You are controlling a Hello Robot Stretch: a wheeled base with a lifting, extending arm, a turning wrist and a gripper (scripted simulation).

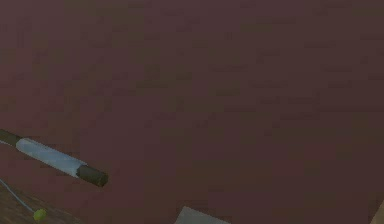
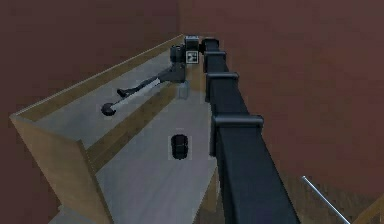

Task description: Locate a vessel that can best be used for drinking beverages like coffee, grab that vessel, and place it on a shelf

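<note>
The gripper reaches out from its dark body beside the white marker squares, its two thin fingers slanting toward the arm side view's left over the upper grey board of a light wooden shelf unit. How the fingers are set against each other cannot be told. Only bare grey board lies behind their dark tips, so the gripper holds nothing. Behind the gripper, the dark square arm bar runs back down to the view's bottom edge. Nearer the robot than the gripper, and a level below it, a small dark cylindrical vessel stands on the lower grey board, just beside the arm bar and well apart from the fingertips. Its long axis looks upright, mouth upward; no handle can be made out, so which way it faces cannot be told. Beyond the gripper rises a dark red wall. In the forward view, against the same wall colour, a long rod with a pale wrapped middle and dark tip slants at the left. A small yellow-green ball sits below the rod.
</note>
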